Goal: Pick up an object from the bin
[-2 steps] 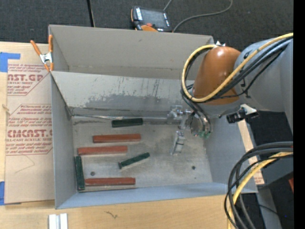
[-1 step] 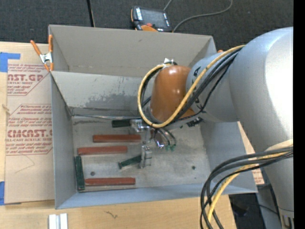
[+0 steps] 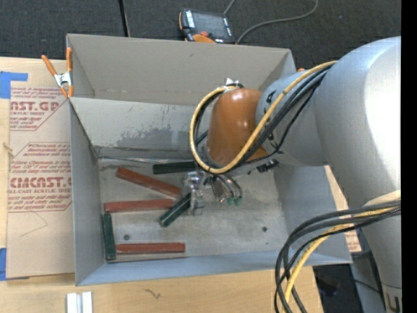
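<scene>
At mid-floor of the grey metal bin (image 3: 85, 175), the gripper (image 3: 205, 195) stands at the upper end of a dark green flat stick (image 3: 171, 215) that lies slantwise. You cannot tell whether the pincer is spread or clamped. A reddish-brown flat stick (image 3: 140, 206) lies just beside it. Recommendation: verify the green stick is centred, then lift straight up.

On the flat brown cardboard sheet (image 3: 32, 149) at the left edge of the frame you can read red print. The upper large line reads "CAST.GP". Lower down, a second large line reads "CAST.G", cut off by the wall of the grey metal bin (image 3: 85, 188), and beneath it stands "CAST ACRYLIC". The smaller lines are too fine to read.
</scene>
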Action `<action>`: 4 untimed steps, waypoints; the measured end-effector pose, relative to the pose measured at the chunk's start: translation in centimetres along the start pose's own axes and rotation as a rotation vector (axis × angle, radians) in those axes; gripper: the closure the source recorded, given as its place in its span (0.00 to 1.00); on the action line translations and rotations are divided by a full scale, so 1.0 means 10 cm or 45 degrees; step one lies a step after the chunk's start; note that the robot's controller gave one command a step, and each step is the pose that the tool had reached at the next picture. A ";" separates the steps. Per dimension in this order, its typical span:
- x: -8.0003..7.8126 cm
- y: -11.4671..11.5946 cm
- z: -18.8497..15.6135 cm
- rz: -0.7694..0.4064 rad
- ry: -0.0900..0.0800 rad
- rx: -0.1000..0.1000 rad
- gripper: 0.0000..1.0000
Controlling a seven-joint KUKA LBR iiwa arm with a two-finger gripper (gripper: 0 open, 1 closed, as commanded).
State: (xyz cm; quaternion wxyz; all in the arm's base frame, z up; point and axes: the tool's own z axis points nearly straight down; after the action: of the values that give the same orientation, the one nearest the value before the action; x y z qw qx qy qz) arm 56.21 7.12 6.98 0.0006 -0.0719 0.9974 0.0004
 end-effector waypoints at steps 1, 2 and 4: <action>0.03 -0.21 -1.44 -0.093 -0.013 0.002 1.00; 0.05 -0.20 -1.40 -0.094 -0.002 0.001 0.00; 0.49 0.31 -0.01 0.022 -0.011 -0.001 0.00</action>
State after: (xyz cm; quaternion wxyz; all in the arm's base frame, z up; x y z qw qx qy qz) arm 50.89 9.46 7.09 0.0048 -0.0632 0.9980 0.0012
